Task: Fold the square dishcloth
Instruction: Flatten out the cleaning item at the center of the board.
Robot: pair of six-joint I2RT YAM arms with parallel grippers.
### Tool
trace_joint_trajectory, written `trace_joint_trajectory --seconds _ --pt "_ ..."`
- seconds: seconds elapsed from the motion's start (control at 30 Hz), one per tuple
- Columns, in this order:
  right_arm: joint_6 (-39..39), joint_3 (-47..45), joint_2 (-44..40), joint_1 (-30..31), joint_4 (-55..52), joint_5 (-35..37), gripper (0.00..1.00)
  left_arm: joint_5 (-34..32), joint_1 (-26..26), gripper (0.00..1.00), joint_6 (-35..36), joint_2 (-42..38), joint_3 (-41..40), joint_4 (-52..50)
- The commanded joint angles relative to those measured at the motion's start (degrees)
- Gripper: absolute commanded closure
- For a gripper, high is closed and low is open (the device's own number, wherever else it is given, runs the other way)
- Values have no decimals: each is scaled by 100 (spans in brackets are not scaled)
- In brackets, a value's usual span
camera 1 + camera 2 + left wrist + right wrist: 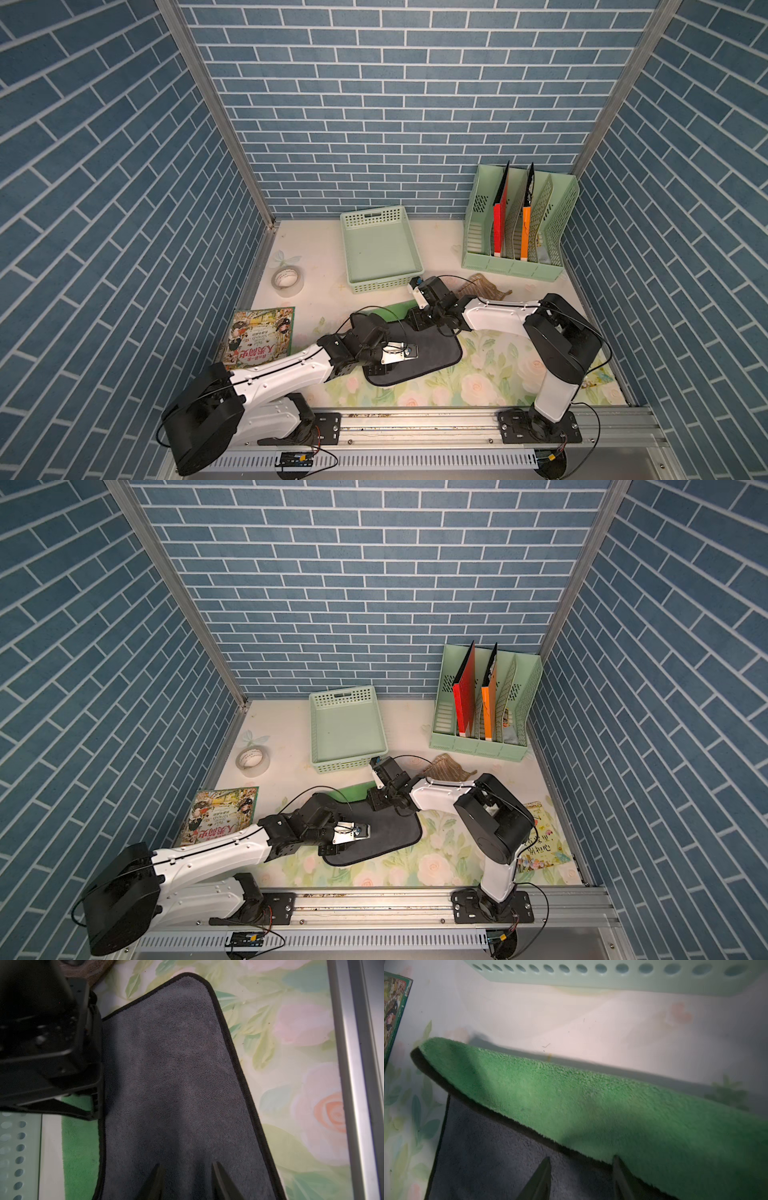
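Left end effector (186, 1164) parted, empty, over square grey-and-green terry dishcloth (436, 349).
Right end effector (581, 1158) parted at upturned far hem, grip unclear; fold barely begun.

Top views: bright, even light from overhead, only soft shadows on the worktop (498, 365). Wide-lens bending bows the brick walls (104, 166) toward the frame edges; centre sharp. Left wrist view: dim, a black housing (37, 1028) close and blurred, left pincer (186, 1169) tips soft dark silhouettes. Right wrist view: dark near the lens, washed pale beyond; the dishcloth (571, 1105) fold casts a grey shadow band; basket wall (612, 978) out of focus
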Motion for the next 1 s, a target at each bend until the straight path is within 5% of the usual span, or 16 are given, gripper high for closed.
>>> trace_joint_trajectory --seconds 0.0,0.27,0.63,0.83,0.97 --pt "60 401 332 22 34 -53 52 -585 -260 58 -56 220 -231 289" --pt "49 1231 1047 -250 -14 28 53 -859 -669 61 188 461 -500 -162" --pt "-301 1940 909 -517 -249 699 51 -526 -727 72 699 -549 -508 -1831" --pt "-415 1194 4 -353 -337 774 51 -499 -468 72 729 -1291 -15 -2288" --pt "-349 202 -671 -153 -457 929 48 -397 -44 69 683 -1548 299 -1662"
